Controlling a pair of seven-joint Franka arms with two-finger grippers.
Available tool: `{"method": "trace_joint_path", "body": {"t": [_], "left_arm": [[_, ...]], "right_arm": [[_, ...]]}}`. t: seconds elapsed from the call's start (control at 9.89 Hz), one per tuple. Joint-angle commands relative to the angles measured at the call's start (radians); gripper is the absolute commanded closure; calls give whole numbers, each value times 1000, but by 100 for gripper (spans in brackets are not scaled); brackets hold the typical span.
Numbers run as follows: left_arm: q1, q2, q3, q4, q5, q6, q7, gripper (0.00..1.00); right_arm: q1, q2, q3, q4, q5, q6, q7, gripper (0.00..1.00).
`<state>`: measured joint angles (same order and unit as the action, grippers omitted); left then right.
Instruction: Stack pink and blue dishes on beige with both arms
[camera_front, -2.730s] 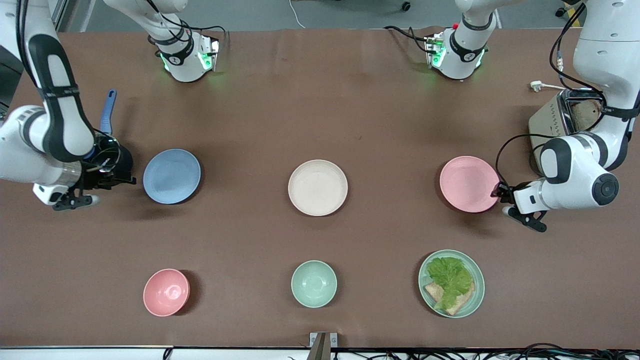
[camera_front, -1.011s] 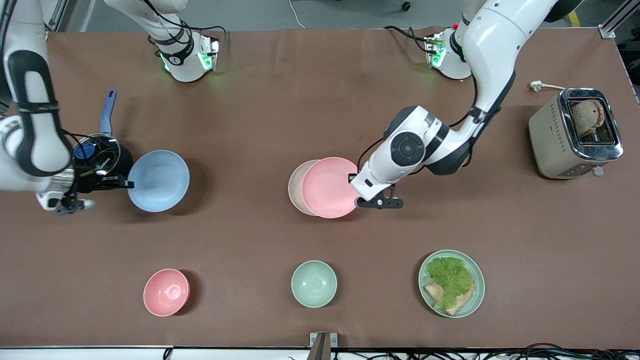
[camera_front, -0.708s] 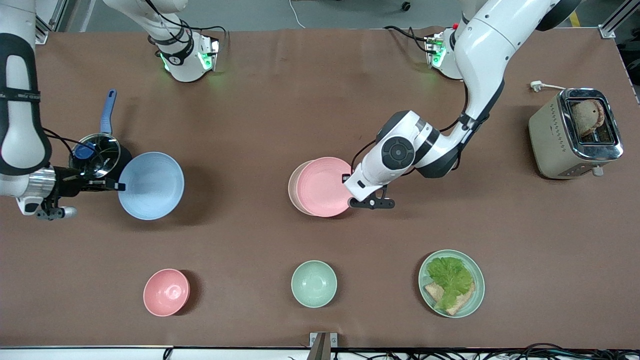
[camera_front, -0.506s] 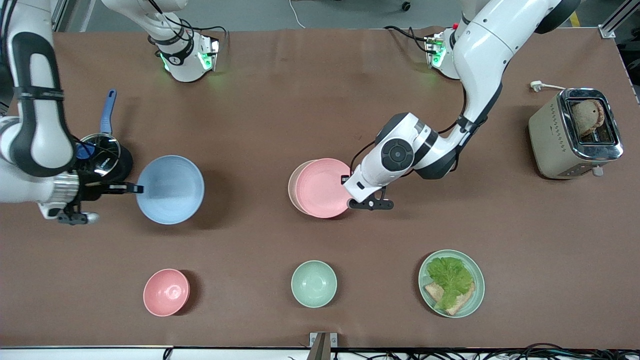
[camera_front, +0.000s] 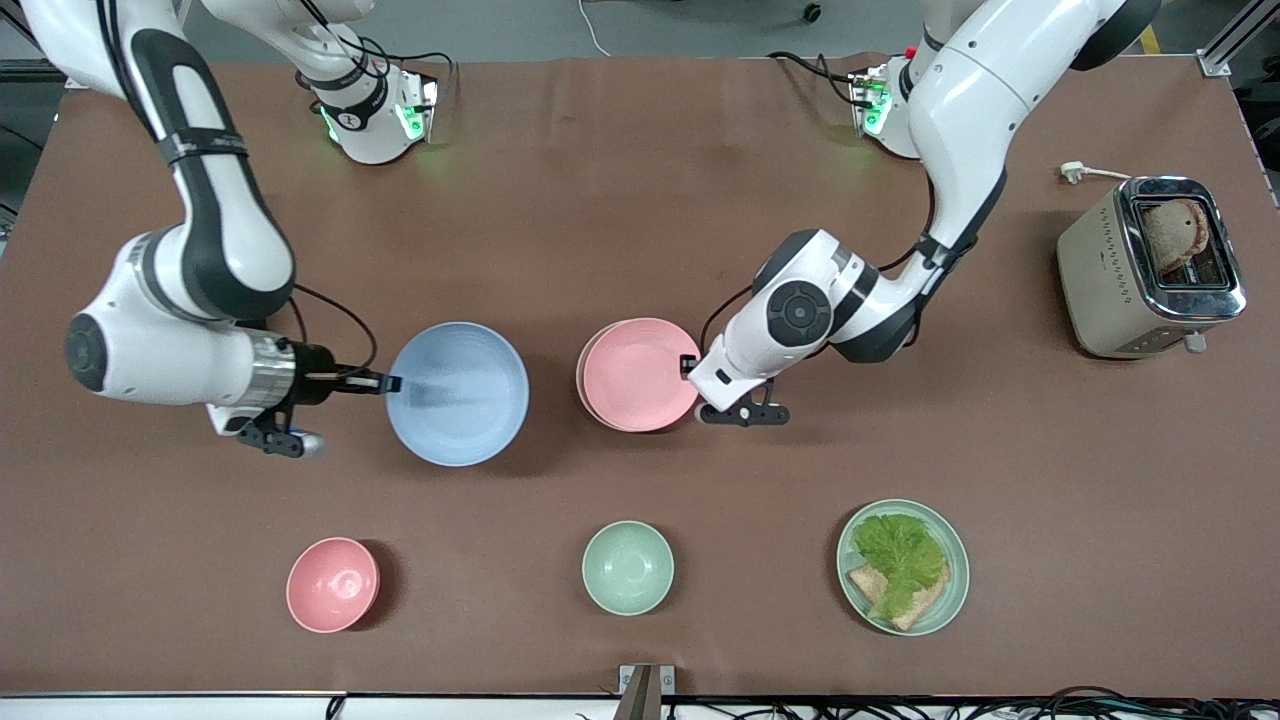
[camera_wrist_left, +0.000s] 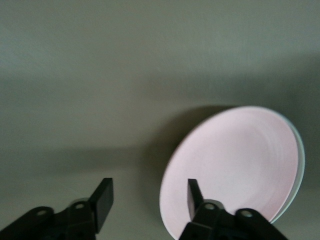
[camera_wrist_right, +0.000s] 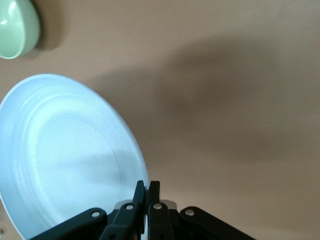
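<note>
The pale pink plate (camera_front: 638, 374) (camera_wrist_left: 235, 165) lies on the beige plate (camera_front: 580, 372), of which only a thin rim shows. My left gripper (camera_front: 690, 375) (camera_wrist_left: 148, 197) is open at the pink plate's edge toward the left arm's end; one finger is over the rim, the other outside it. My right gripper (camera_front: 385, 382) (camera_wrist_right: 148, 192) is shut on the rim of the light blue plate (camera_front: 457, 393) (camera_wrist_right: 65, 155). It holds the plate above the table, beside the stack toward the right arm's end.
Along the edge nearest the front camera stand a small pink bowl (camera_front: 333, 584), a mint-green bowl (camera_front: 628, 567) (camera_wrist_right: 15, 25) and a mint-green plate (camera_front: 950, 590) with lettuce and bread. A toaster (camera_front: 1150, 265) holding bread sits at the left arm's end.
My right arm has carried the blue plate from the right arm's end toward the middle stack. The pink plate has slid further over the beige plate, covering nearly all of it.
</note>
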<state>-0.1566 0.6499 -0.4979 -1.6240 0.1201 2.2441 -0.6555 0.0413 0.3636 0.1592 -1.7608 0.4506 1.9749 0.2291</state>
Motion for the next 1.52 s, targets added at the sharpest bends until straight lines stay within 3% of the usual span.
{"method": "trace_joint_path", "body": {"t": [0.0,0.2,0.4,0.51,0.71,1.01,1.11,1.31,1.42], "left_arm": [[153,-172,-1,5,32,-166,38,0],[251,-269,-1,96,33,-303,172,0],[334,-364,-1,192,32,-470,320,0],[388,-418,-10,200,18,-529,386,0],[400,-534,-4,199,16,-625,447,0],[414,-625,5,190,-2,-717,534,0],[370,-628,75,185,-34,-739,534,0],[177,-644,311,178,-114,-809,534,0],[131,-667,359,144,-114,-811,545,0]], "right_arm": [[9,-18,112,-34,-1,89,123,99],[60,-12,176,-81,-1,250,208,99],[161,15,178,-147,-1,413,260,98],[201,30,178,-185,-1,494,280,98],[239,67,178,-253,-1,620,280,98],[276,98,178,-273,-1,651,280,96],[279,101,178,-279,-1,657,280,94],[279,129,178,-284,-3,689,277,93],[278,139,178,-284,-10,690,276,90]]}}
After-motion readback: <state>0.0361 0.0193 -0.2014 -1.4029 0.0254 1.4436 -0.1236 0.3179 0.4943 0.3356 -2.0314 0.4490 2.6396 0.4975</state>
